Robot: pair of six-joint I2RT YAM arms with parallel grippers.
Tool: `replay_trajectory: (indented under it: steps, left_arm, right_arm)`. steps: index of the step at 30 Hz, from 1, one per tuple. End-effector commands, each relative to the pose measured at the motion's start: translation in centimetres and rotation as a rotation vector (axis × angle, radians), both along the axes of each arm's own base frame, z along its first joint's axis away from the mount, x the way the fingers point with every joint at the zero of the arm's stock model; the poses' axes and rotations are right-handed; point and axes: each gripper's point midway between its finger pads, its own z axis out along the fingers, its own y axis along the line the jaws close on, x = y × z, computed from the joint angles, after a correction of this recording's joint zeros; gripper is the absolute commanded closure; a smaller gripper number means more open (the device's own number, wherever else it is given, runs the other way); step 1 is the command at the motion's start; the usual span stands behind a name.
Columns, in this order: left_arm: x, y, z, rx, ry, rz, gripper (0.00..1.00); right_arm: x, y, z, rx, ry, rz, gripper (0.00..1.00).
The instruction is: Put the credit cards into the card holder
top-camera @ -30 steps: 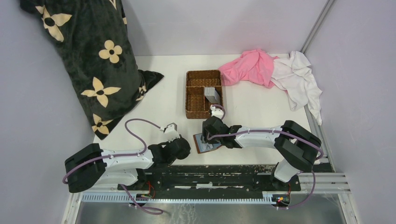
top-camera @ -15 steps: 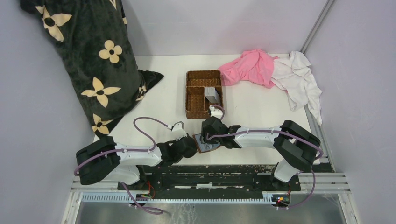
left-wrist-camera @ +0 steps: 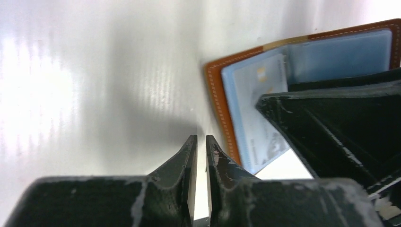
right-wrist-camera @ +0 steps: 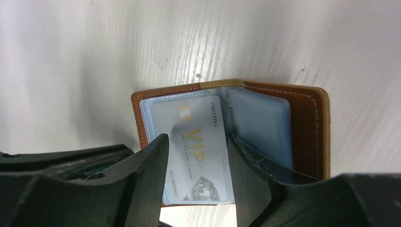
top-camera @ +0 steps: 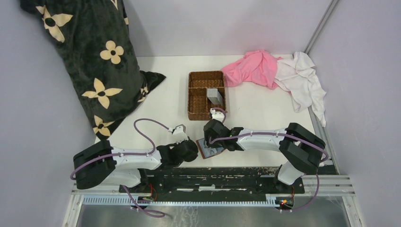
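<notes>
The brown leather card holder [top-camera: 211,150] lies open near the front edge; it also shows in the left wrist view [left-wrist-camera: 215,94] and the right wrist view [right-wrist-camera: 307,118]. A silver VIP credit card [right-wrist-camera: 198,151] lies in its left clear sleeve. My right gripper [top-camera: 213,142] [right-wrist-camera: 196,158] is open, with its jaws straddling that card just above the holder. My left gripper [top-camera: 194,147] [left-wrist-camera: 197,142] is shut and empty, low on the table beside the holder's left edge. More grey credit cards [top-camera: 215,96] stand in the wicker basket.
The brown wicker basket [top-camera: 190,94] with compartments stands just beyond the card holder. A black flowered pillow [top-camera: 94,61] leans at the back left. A pink cloth [top-camera: 253,68] and a white cloth [top-camera: 302,80] lie at the back right.
My left gripper has moved right, up to the card holder's left edge. My right gripper has stayed over the holder, which has shifted a little.
</notes>
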Motion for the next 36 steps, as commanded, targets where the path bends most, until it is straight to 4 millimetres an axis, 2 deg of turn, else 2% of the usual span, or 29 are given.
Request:
replay_trajectory:
  steps: [1,6,14,19,29,32,36]
  left_arm:
    - [-0.6,3.0,-0.5,0.072,0.004,0.040,0.80]
    - [0.0,2.2,1.9,0.044,-0.033,0.034,0.80]
    - [1.3,-1.9,6.6,-0.096,-0.100,-0.012,0.80]
    - [1.9,-3.8,7.6,-0.122,-0.111,-0.035,0.80]
    - [0.9,-6.7,3.0,-0.107,-0.017,-0.089,0.80]
    - [0.9,-7.0,1.8,-0.079,-0.001,-0.092,0.80]
    - [0.9,-7.0,0.7,-0.047,0.013,-0.094,0.80]
  right_arm:
    - [0.4,0.4,2.9,0.011,-0.054,0.029,0.44]
    - [0.5,0.7,3.8,0.023,-0.069,0.048,0.43]
    - [0.7,0.8,5.2,0.050,-0.101,0.063,0.42]
    - [0.6,0.4,5.6,0.044,-0.114,0.064,0.42]
    - [1.6,-2.1,5.2,0.019,-0.122,0.027,0.48]
    - [2.0,-3.0,4.9,0.014,-0.118,0.013,0.51]
    - [2.3,-4.6,3.5,-0.013,-0.088,-0.011,0.57]
